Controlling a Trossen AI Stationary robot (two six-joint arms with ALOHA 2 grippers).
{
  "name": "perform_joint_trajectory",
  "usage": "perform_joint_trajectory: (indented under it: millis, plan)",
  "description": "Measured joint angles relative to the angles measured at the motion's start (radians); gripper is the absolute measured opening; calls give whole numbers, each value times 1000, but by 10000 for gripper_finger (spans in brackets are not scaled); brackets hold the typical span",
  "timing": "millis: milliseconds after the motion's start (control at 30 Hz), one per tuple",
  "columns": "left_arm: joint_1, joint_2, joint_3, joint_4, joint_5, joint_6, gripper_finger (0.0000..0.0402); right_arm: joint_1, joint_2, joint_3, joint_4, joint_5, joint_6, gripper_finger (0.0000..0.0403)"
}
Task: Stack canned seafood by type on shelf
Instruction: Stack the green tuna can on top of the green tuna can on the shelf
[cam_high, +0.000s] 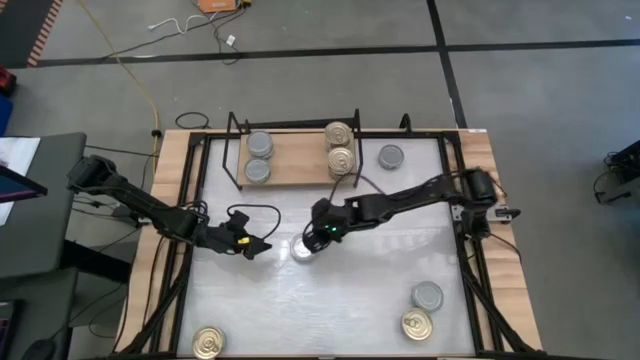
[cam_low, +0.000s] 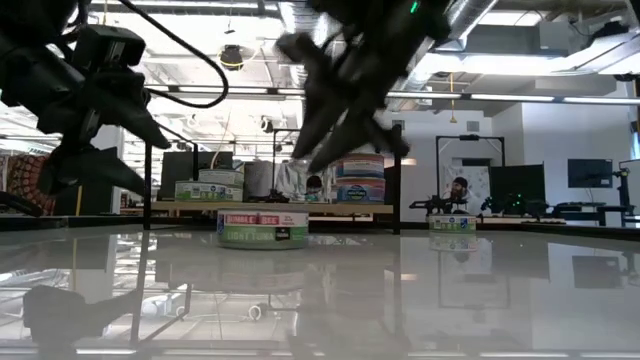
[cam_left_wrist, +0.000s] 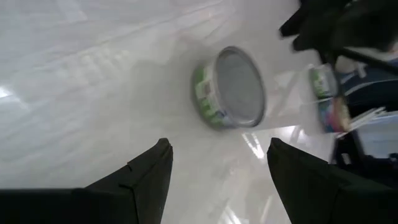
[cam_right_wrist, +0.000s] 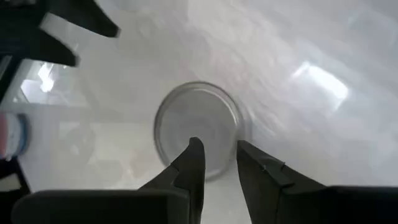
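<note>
Fingers of our right gripper hang narrowly parted above the grey tin; we should spread wider before straddling it.

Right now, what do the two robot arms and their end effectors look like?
Both arms are dark, jointed and slim, with black cables looping along them. The left end effector and right end effector each carry two flat, tapered black fingers. A small green light glows near the right wrist.
</note>
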Motion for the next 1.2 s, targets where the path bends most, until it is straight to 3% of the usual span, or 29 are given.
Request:
perform_joint_trajectory:
  millis: [233, 400, 500, 633, 733, 800, 1033, 1200]
  plan:
    - [-6, 6, 0, 23, -12, -37, 251, 26, -146, -2, -279, 122, -43, 118]
    - [-38, 79, 34, 20, -28, -70, 251, 64, -238, -146, -380, 161, 69, 118]
    - [-59, 161, 91, 16, -38, -71, 251, 98, -320, -292, -278, 162, 196, 118]
    - [-60, 261, 161, 7, -41, -44, 251, 150, -400, -498, 131, 223, 323, 118]
    - [-52, 309, 192, 9, -41, -12, 251, 172, -370, -585, 480, 300, 340, 118]
    - [-45, 330, 199, 8, -41, -9, 251, 168, -311, -587, 588, 301, 343, 118]
    - [-22, 349, 201, 8, -28, -25, 251, 161, -103, -415, 575, 296, 337, 118]
    - [-23, 349, 201, 7, -26, -25, 251, 153, -28, -301, 427, 272, 328, 118]
